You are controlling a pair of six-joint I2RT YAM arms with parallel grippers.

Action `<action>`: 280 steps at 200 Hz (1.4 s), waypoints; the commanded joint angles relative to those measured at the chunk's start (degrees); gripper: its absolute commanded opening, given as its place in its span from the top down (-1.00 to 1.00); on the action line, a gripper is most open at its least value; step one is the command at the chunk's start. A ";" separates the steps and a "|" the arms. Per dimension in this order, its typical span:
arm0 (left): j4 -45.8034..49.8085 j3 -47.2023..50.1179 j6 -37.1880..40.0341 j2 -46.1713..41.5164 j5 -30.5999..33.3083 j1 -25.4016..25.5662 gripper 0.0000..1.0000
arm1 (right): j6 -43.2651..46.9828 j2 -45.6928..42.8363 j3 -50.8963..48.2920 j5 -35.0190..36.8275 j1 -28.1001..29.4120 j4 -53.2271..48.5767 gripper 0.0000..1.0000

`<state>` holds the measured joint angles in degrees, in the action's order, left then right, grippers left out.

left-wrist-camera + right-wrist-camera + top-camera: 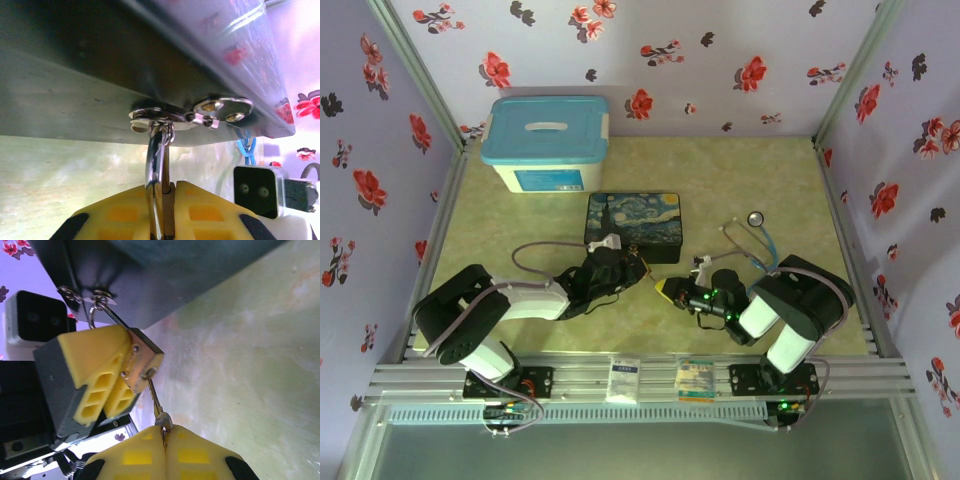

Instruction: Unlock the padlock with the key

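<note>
Brass padlock [144, 364] (glossy steel shackle [154, 170])

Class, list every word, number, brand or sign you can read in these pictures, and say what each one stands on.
No text here is legible.
storage bin label, blue: print too small to read.
left packet on the near rail: print blurred, unreadable.
right packet beside it: print blurred, unreadable.
padlock: any stamp on its brass body is too blurred to read.
</note>
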<state>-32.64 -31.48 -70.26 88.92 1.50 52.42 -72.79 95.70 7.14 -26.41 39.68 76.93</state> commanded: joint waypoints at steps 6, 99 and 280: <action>-6.52 0.19 -1.66 -1.37 1.06 -0.57 1.00 | -1.46 -0.45 0.92 -0.07 -0.48 2.44 1.00; -11.65 2.28 -4.33 -0.92 1.05 -0.62 1.00 | -1.47 0.07 1.39 -0.14 -1.00 2.42 1.00; -17.42 3.69 -6.11 1.76 0.08 -0.57 1.00 | -0.42 -0.55 2.89 -1.44 -1.98 2.45 1.00</action>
<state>-44.64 -27.94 -75.59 90.17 1.93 51.68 -73.97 96.44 9.80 -27.07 38.06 77.30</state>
